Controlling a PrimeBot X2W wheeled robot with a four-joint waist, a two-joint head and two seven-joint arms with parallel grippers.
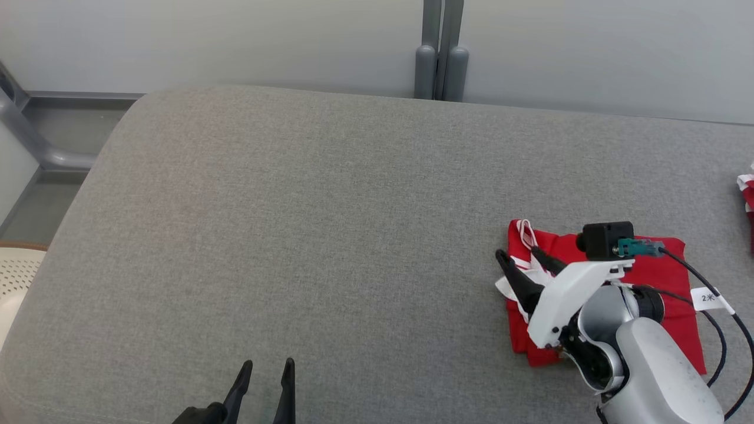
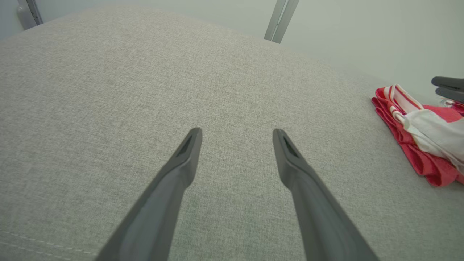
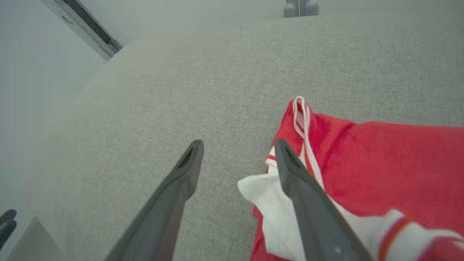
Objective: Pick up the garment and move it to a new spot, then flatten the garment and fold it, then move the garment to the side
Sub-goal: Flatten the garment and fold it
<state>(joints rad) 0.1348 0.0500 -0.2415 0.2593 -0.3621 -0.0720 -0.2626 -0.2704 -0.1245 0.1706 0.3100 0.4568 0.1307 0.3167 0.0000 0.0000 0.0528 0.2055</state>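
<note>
The garment (image 1: 662, 274) is red with white trim and cords, and it lies folded on the right part of the grey padded surface (image 1: 294, 224). My right gripper (image 1: 518, 253) hangs open over the garment's left edge. One finger is above the white trim and the other above bare fabric. In the right wrist view the right gripper (image 3: 239, 143) holds nothing, with the garment (image 3: 380, 156) under its right finger. My left gripper (image 1: 268, 363) is open and empty near the front edge, and the left wrist view shows the left gripper (image 2: 237, 132) well left of the garment (image 2: 424, 163).
Another red and white piece of cloth (image 1: 747, 194) pokes in at the right edge. Grey posts (image 1: 440, 65) stand behind the surface against a pale wall. A white perforated object (image 1: 15, 277) sits beyond the left edge. A black cable with a tag (image 1: 710, 299) trails from the right wrist.
</note>
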